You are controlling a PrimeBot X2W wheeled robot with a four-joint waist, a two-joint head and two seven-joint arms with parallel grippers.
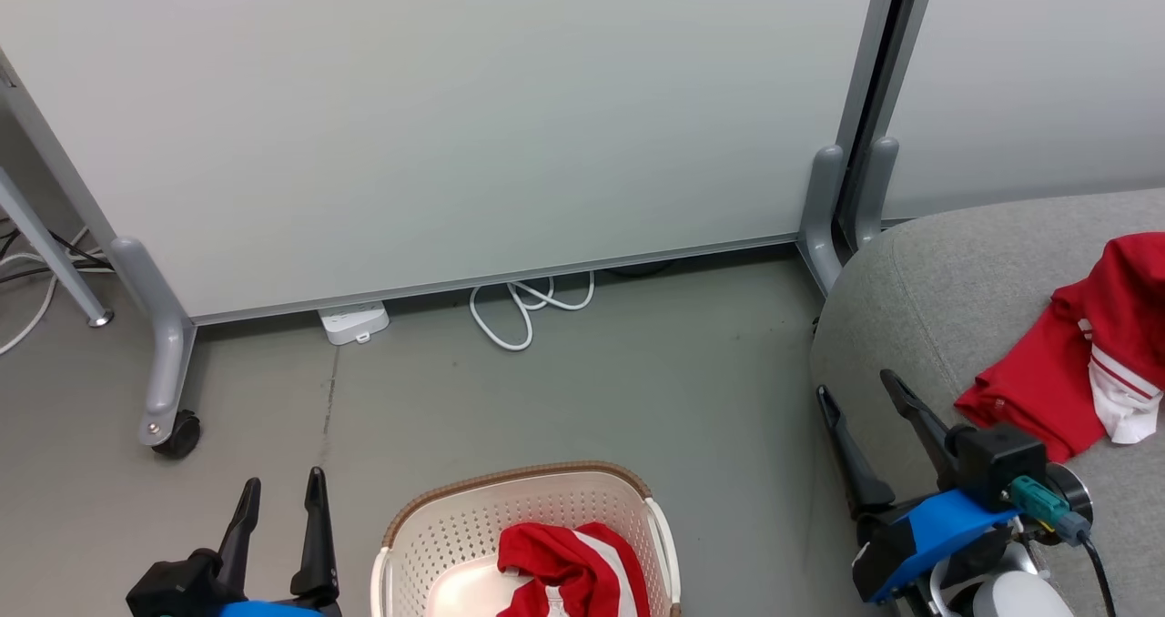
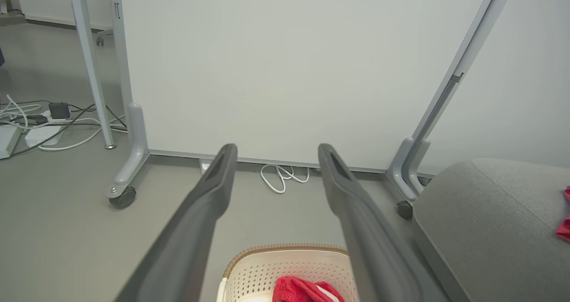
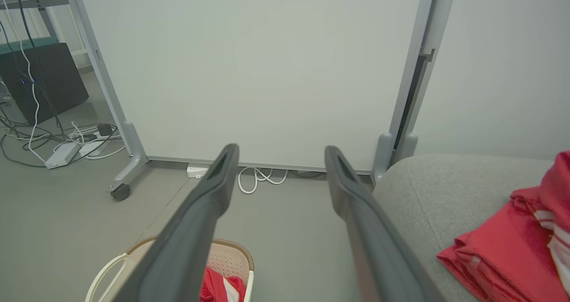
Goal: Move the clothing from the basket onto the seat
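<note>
The cream-white basket (image 1: 428,544) with a brown rim stands on the floor at the bottom middle, with one red, white-striped garment (image 1: 569,567) bunched inside it. A second red garment (image 1: 1074,353) lies on the grey seat (image 1: 947,289) at the right. My left gripper (image 1: 282,485) hovers left of the basket, open and empty. Over the seat's front edge, left of the garment there, my right gripper (image 1: 857,385) is open and holds nothing. The basket (image 2: 289,266) and its garment (image 2: 307,291) lie below my left gripper (image 2: 277,151). The right gripper (image 3: 281,153) points at the panel, beside the seat's garment (image 3: 512,244).
A pale partition panel (image 1: 437,116) on grey wheeled feet (image 1: 168,417) stands behind the basket. A white cable coil (image 1: 528,303) and a power strip (image 1: 355,323) lie at its base. More cables (image 3: 67,137) and a dark box (image 3: 40,79) sit to the left.
</note>
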